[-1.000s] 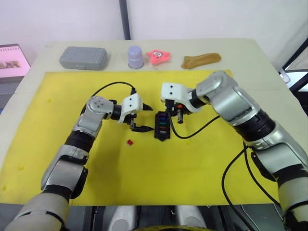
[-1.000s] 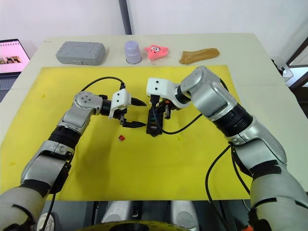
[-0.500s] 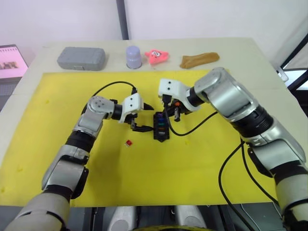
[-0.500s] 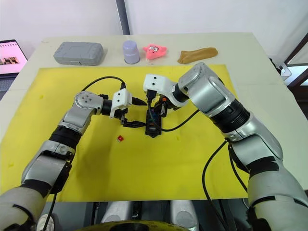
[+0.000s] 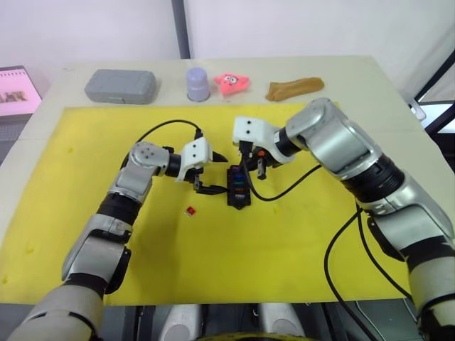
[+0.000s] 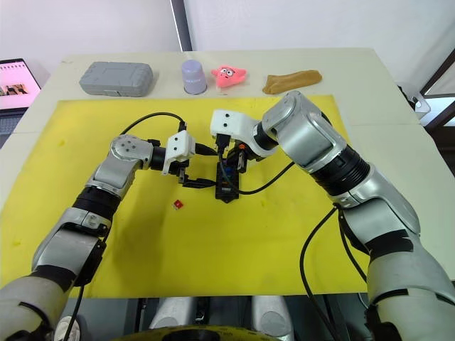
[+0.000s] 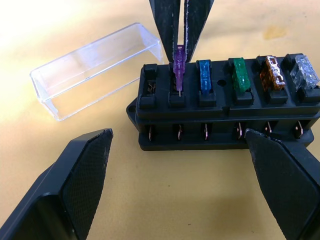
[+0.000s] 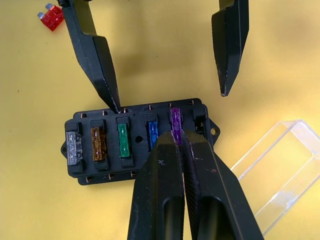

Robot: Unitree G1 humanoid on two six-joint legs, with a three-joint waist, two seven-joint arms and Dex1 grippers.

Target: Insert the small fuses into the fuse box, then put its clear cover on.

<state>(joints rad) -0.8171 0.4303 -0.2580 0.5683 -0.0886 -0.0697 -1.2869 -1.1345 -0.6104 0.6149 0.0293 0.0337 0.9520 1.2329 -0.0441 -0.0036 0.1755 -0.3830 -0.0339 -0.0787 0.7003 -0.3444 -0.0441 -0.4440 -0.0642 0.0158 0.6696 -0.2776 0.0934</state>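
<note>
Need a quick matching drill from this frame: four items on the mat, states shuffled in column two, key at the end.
Items
1. purple fuse
2. red fuse
3. clear cover
4. green fuse

States
A. seated in a slot of the fuse box
B. lying loose on the yellow mat, away from the box
C. pinched by the right end effector, standing in a slot
D. lying on the mat beside the box, not fitted

Pairs: 1-C, 2-B, 3-D, 4-A
</note>
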